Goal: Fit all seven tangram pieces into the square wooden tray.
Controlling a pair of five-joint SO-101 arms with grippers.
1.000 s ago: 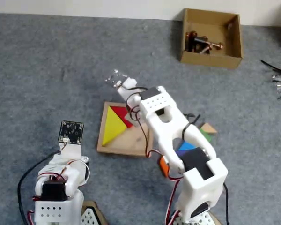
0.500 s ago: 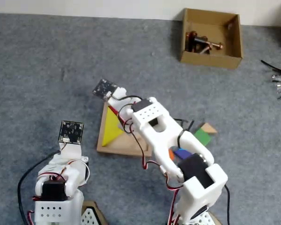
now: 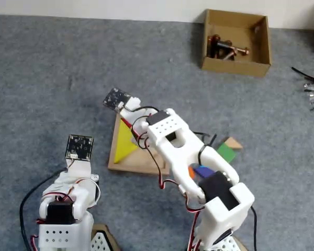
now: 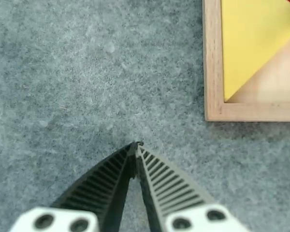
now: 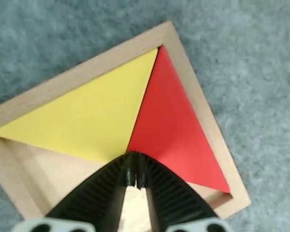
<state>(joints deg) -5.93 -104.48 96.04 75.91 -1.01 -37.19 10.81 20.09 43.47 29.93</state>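
Observation:
The square wooden tray (image 5: 193,104) holds a yellow triangle (image 5: 87,118) and a red triangle (image 5: 176,130) side by side. My right gripper (image 5: 135,168) is shut on nothing, just above the spot where the two triangles meet. In the high view the right arm (image 3: 172,141) lies across the tray (image 3: 126,166), and the yellow triangle (image 3: 124,144) shows beside it. Loose green (image 3: 226,152), tan (image 3: 233,142), blue (image 3: 204,171) and orange (image 3: 191,171) pieces lie right of the tray. My left gripper (image 4: 136,145) is shut over bare carpet near a tray corner (image 4: 212,104).
A cardboard box (image 3: 235,58) with small metal objects stands at the back right. Cables (image 3: 309,83) lie at the right edge. Grey carpet covers the table, with open room to the left and the back.
The right arm swung left over the tray during the first half second, covering the red triangle in the high view, then held still. The left arm has not moved.

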